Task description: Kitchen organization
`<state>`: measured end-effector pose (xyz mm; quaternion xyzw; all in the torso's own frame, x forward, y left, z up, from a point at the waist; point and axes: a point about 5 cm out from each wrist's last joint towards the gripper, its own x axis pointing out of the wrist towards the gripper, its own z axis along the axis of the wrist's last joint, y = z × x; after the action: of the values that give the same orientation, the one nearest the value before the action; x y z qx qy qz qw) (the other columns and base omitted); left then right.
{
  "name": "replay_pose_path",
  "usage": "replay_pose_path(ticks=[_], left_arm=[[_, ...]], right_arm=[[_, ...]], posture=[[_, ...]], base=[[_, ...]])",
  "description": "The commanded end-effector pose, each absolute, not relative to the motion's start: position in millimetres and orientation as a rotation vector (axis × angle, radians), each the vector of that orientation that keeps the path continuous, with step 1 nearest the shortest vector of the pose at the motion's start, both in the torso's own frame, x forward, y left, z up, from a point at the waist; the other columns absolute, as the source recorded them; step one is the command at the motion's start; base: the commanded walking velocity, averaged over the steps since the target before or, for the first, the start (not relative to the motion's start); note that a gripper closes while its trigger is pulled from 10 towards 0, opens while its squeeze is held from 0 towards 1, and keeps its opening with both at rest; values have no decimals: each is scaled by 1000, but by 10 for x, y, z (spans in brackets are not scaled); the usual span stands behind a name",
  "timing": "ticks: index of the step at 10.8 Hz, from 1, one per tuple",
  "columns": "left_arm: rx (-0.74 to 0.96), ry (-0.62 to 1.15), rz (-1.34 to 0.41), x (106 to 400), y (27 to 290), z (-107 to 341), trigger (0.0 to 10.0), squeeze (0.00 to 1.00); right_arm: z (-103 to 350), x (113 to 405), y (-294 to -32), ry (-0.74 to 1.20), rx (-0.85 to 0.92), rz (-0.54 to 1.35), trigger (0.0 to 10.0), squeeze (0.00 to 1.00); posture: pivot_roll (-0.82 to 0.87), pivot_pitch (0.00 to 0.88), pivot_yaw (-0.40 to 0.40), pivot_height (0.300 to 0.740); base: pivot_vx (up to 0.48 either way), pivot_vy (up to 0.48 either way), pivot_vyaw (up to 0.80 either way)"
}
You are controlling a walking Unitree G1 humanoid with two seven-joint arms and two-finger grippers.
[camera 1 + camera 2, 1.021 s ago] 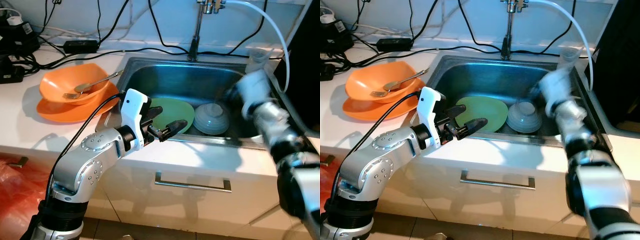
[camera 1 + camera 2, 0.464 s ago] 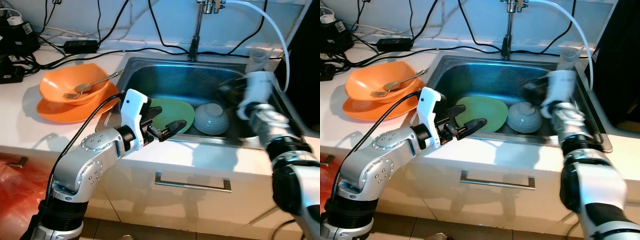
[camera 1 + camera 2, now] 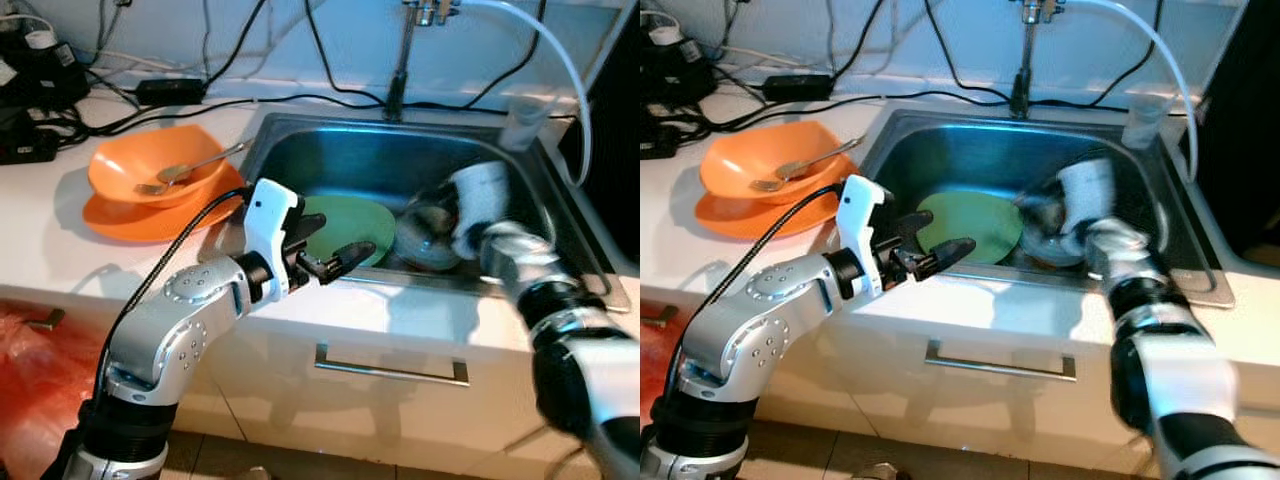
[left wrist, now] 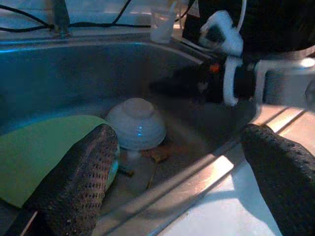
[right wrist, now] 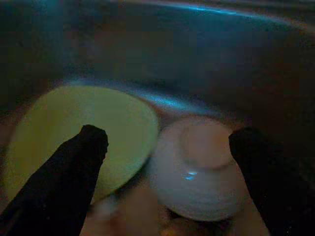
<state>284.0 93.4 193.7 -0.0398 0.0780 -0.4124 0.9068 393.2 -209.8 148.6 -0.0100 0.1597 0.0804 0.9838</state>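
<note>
Left eye view: steel sink [image 3: 560, 215] set in a white counter [image 3: 40, 215]. In its basin a green plate [image 3: 350, 222], and just beside it, toward the robot's right, an upturned pale bowl [image 3: 420, 245]. Right gripper [image 3: 425, 205] blurred, low in the basin at the bowl; contact cannot be told. Left gripper [image 3: 330, 250] over the sink's front rim, near edge of the plate just beyond its tips, fingers parted. On the counter to the left, an orange bowl [image 3: 150, 170] with a fork [image 3: 190, 168] stands on an orange plate [image 3: 130, 215].

Left wrist view: left gripper fingers [image 4: 78, 182] spread wide, nothing between; bowl and plate lie beyond them in the basin, free steel floor round the bowl toward the rim.

Right wrist view: dark. Right gripper fingers [image 5: 64, 182] wide apart, bowl [image 5: 202, 167] between and beyond them, plate [image 5: 83, 132] touching or overlapped by the bowl's edge.
</note>
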Motion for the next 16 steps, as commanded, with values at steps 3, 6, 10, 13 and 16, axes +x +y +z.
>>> replay_pose_path(ticks=[3, 6, 10, 13, 16], left_arm=[[-73, 160, -859, 2841, 936, 1932, 10000, 1000], [-69, 159, -859, 2848, 935, 1939, 10000, 1000], [-30, 139, -828, 2877, 958, 1943, 10000, 1000], [28, 44, -680, 3005, 990, 1955, 10000, 0], [83, -101, -385, 3170, 1121, 2045, 10000, 0]], right_arm=[[1466, 3915, -1952, 381, -95, 348, 10000, 259], [1600, 3965, -1921, 265, -159, 328, 10000, 0], [1904, 3919, -1690, -92, -289, 396, 10000, 0], [2077, 3773, -1602, -249, -261, 372, 10000, 0], [2262, 3575, -1411, -342, -207, 405, 10000, 0]], posture=[[77, 0, 29, 740], [80, 0, 30, 740], [70, 0, 30, 740], [54, 0, 25, 740], [35, 0, 18, 740]], base=[[0, 0, 0], [0, 0, 0], [0, 0, 0], [0, 0, 0], [0, 0, 0]])
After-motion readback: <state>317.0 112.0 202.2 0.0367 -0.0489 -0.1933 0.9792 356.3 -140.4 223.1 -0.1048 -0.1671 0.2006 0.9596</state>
